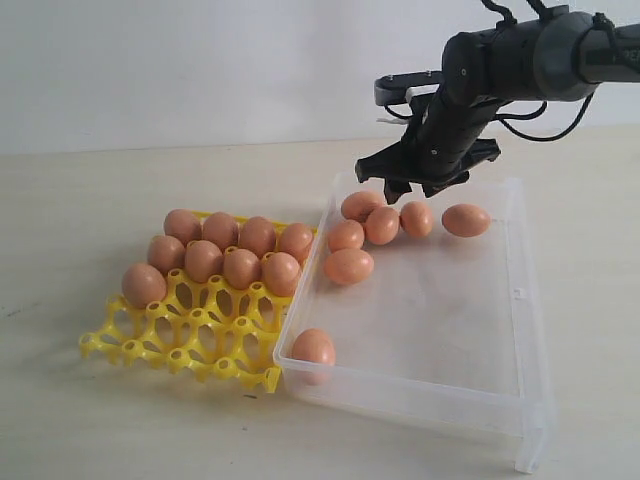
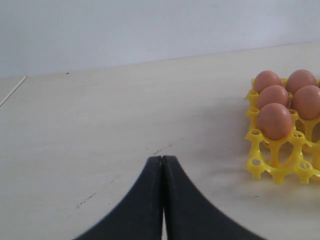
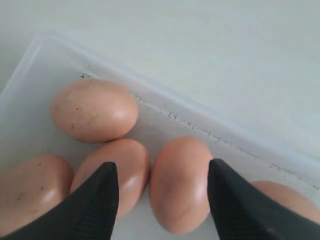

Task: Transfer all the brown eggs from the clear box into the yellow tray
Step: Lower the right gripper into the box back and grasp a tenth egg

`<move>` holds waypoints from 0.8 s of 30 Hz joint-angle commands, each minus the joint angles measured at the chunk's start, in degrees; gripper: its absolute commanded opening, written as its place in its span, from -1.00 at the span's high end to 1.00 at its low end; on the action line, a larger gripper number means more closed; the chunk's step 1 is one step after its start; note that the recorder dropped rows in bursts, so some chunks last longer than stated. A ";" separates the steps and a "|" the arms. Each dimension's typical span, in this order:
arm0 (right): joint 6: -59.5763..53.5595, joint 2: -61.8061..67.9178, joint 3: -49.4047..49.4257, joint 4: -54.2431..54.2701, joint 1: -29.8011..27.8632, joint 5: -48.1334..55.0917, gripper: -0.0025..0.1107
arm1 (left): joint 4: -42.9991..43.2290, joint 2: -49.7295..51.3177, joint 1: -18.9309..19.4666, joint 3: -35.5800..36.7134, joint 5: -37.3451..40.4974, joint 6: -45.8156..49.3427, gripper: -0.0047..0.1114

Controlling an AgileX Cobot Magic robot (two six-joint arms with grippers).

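Nine brown eggs (image 1: pixel 241 267) sit in the yellow tray (image 1: pixel 190 345). They fill the two rows of cups farthest from the exterior camera and one cup at the left end of the third row, while the rest of the grid shows open cups and pegs. The tray lies on the pale counter (image 1: pixel 80 420), just beside the left long wall of the clear box (image 1: pixel 420 400). Seven more eggs lie on the floor of the box. Five are bunched in its far left corner, one lies a little apart from them along the far wall, and one rests alone in the near left corner against the wall. The right arm (image 1: pixel 520 60) reaches in from the upper right, and the right jaws hang just above the far bunch, spread wide and holding nothing. In the right wrist view the two dark ribbed jaws stand on either side of one egg of the bunch; whether they touch any egg cannot be told from that view. A line of small dark specks runs along the base of the box wall there, and a small moulded mark shows on the right wall in the exterior view; both are too small to read. The left jaws are pressed together with nothing between them, low over bare counter, with a corner of the tray and five of its eggs near.
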 commanded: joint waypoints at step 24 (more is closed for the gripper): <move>1.75 7.95 -1.75 6.71 -2.81 -6.46 0.02 | -0.38 -0.32 0.07 -0.23 -0.79 -0.25 0.92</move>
